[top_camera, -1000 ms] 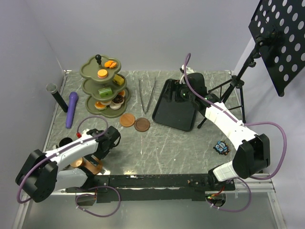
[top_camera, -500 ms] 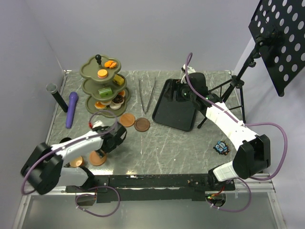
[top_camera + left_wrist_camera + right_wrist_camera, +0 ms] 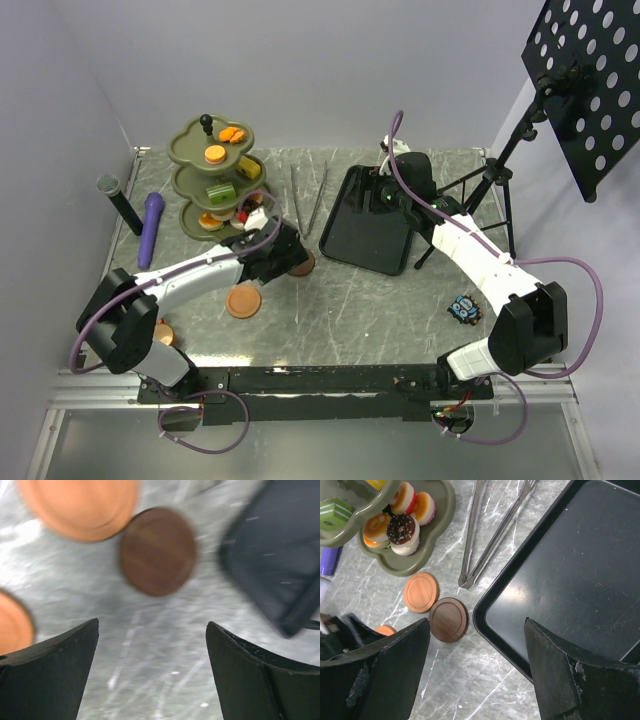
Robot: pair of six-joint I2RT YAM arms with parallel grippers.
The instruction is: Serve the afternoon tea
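Swinging in from the near left corner, the left arm had carried the left tool [image 3: 280, 255] up to the middle of the tabletop [image 3: 380, 300]. It hung there with its jaws wide apart and nothing between them. Below it, in the left wrist view, a dark brown saucer [image 3: 157, 551] lay flat on the marbled surface, with a light orange saucer [image 3: 80, 507] just beside it. From above, the tool hid the light one and part of the dark one. A third, an orange saucer [image 3: 243, 300], lay nearer the arms beside the left forearm, farther in than a second before. Just right of the dark brown saucer sat the corner of the black tray [image 3: 355, 245]. The right tool [image 3: 378, 195] had stayed over that tray, also spread wide and holding nothing. Metal tongs [image 3: 308, 200] lay between the tray and the olive-green three-tier stand [image 3: 185, 152], which stood at the far left of the tabletop, just behind the saucers. Orange pastries [image 3: 215, 154] sat on its top tier, a green pastry [image 3: 218, 190] on the middle tier, and a brown-topped pastry [image 3: 401, 527] among pink and orange ones on the lowest.
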